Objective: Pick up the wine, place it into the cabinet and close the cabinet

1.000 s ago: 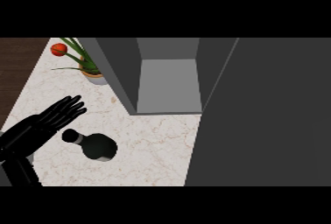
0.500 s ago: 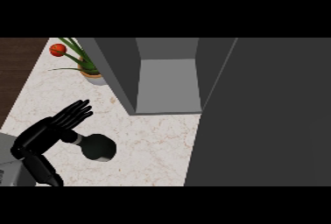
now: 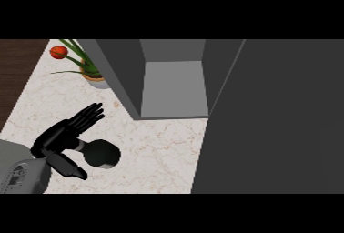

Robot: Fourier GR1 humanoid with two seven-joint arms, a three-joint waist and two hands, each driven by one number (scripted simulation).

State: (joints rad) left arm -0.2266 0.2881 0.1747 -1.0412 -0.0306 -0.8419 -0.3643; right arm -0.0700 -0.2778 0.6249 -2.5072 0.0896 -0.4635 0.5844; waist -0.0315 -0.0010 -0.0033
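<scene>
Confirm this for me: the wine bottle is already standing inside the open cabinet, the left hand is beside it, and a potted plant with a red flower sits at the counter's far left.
Not quite. The head view shows the wine bottle on the marble counter, outside the open cabinet. The left hand is beside it, fingers straight, and the potted plant with the red flower does sit at the counter's far left.

Black left hand [image 3: 67, 132] on grey forearm [image 3: 23, 175] moved down and in across pale marble counter [image 3: 154, 154], from beside the dark wine bottle [image 3: 101, 153] to directly against its neck. Thumb swung out below bottle; fingers stayed straight, pointing up-right. Forearm advanced into lower-left corner. Bottle neck, seen plainly a second earlier, became mostly hidden behind palm.
</scene>
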